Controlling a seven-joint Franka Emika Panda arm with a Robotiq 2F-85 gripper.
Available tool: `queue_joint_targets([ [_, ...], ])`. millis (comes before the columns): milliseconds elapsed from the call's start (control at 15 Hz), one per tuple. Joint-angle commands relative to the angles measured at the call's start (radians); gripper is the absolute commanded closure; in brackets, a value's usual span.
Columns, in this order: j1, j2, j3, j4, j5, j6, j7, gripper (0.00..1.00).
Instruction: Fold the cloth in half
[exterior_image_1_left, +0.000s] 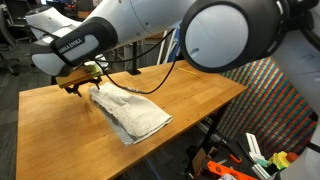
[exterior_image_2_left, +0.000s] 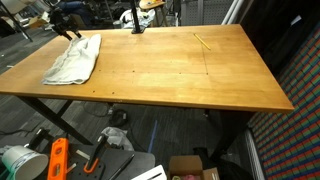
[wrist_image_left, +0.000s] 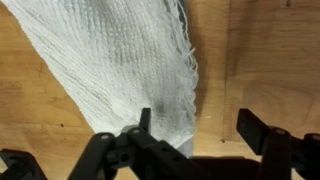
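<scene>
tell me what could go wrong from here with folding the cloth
1. The open black gripper straddles the fringed edge of the off-white woven cloth, one finger over fabric and the other over bare wood. Closing here might pinch only loose threads and slip.
2. The cloth lies close to an edge of the brown wooden table. A dragging fold could bunch it or pull it over that edge.

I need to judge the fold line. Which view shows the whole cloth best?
An exterior view: the cloth lies nearly whole in sight, though small. In an exterior view the cloth looks larger, but the arm overhangs one end. The wrist view gives only part of the cloth, with a frayed edge.
</scene>
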Motion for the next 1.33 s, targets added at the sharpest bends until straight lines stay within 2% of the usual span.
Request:
queue_joint_targets([
  [0,0.006,0.063,-0.024,0.118,0.012,-0.058,-0.012,0.42],
  [400,-0.014,0.101,-0.017,0.173,0.007,-0.082,-0.003,0.89],
  [467,-0.021,0.106,-0.013,0.179,0.013,-0.084,-0.006,0.93],
  [667,-0.033,0.110,-0.009,0.184,0.018,-0.086,-0.007,0.99],
  [933,-0.045,0.063,-0.010,0.143,0.023,-0.102,0.005,0.93],
  [1267,-0.098,-0.032,0.007,0.068,0.051,-0.098,-0.013,0.95],
])
